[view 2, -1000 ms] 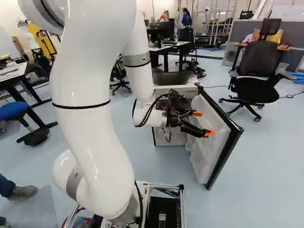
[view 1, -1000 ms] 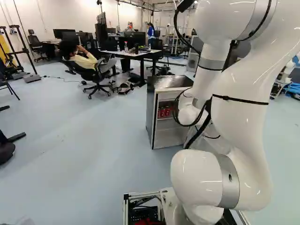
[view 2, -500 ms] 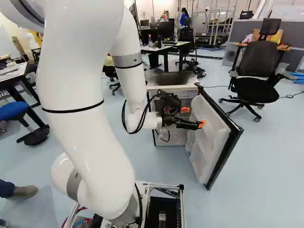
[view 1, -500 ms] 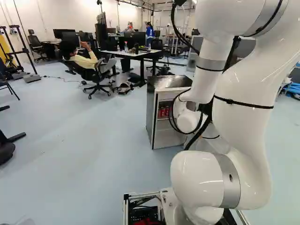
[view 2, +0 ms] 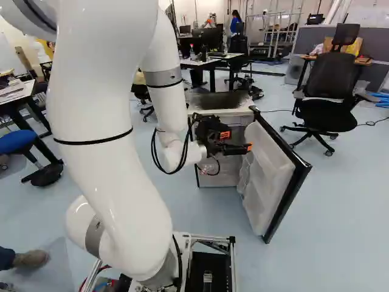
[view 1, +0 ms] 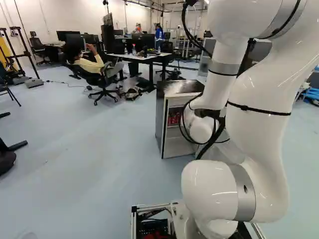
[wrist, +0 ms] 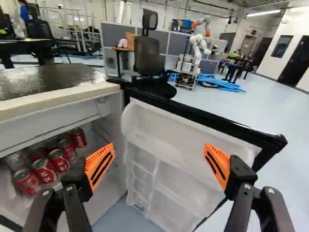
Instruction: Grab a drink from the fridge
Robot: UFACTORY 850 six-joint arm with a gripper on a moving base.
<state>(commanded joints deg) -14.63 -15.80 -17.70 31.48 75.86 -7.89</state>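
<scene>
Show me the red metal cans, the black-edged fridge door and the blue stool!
Red metal cans (wrist: 44, 171): wrist view, one can's side.
Black-edged fridge door (view 2: 267, 173): right base view, inner panel.
Blue stool (view 2: 17, 140): right base view, seat.

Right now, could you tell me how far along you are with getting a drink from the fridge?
The fridge door is open, so that step looks done. Nothing is in hand: my gripper is open and empty. The red cans sit inside, so gripping one and taking it out is left.
</scene>
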